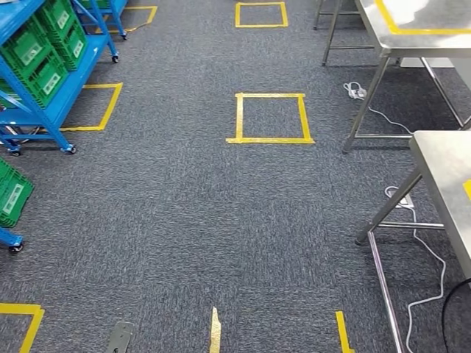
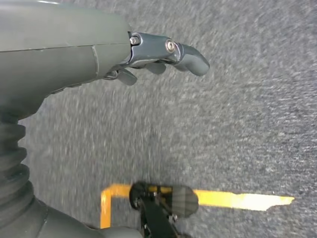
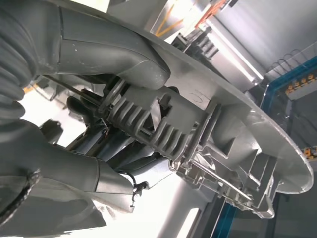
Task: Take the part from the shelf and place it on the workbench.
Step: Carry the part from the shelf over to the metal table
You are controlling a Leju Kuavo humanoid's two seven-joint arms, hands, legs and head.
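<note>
My right hand [image 3: 93, 54] grips the part [image 3: 232, 129], a large grey plastic piece with a smooth curved plate and a ribbed inner side; the thick thumb lies over it and dark fingers curl under it. My left hand [image 2: 164, 54] hangs above the grey carpet with its fingers stretched out and nothing in it. In the head view, the blue shelf [image 1: 50, 95] with green bins [image 1: 39, 51] stands at the left. A steel workbench [image 1: 444, 176] is at the right, with a second one [image 1: 422, 37] behind it.
Yellow tape squares [image 1: 270, 118] mark the carpet between the shelf and the benches. White cables [image 1: 427, 250] lie on the floor under the near bench, between its steel legs [image 1: 383, 213]. A strip of yellow tape [image 2: 232, 199] runs below my left hand.
</note>
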